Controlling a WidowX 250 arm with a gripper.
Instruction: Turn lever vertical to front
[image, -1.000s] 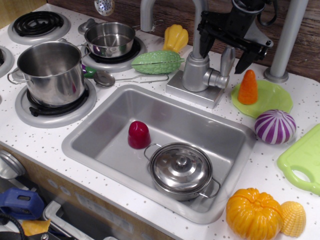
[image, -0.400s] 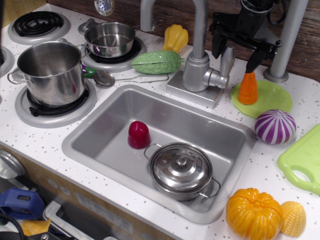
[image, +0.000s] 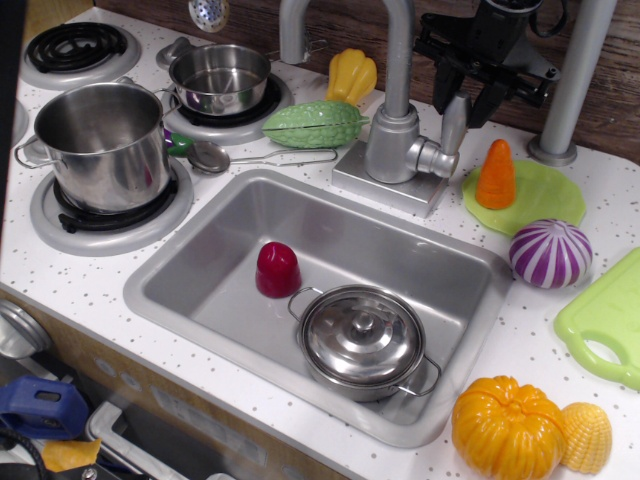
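The lever (image: 452, 125) is seen upright beside the faucet (image: 392, 120), behind the sink (image: 200, 270), near the table's (image: 80, 280) far edge. Its top is straddled by the hand (image: 467, 100), fingers parted, not clamped. Closing, then a forward pull, seems called for. A wood wall (image: 620, 90) stands behind.

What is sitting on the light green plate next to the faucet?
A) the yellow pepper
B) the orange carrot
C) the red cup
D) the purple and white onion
B: the orange carrot stands upright on the light green plate; the purple and white onion lies on the counter in front of it.
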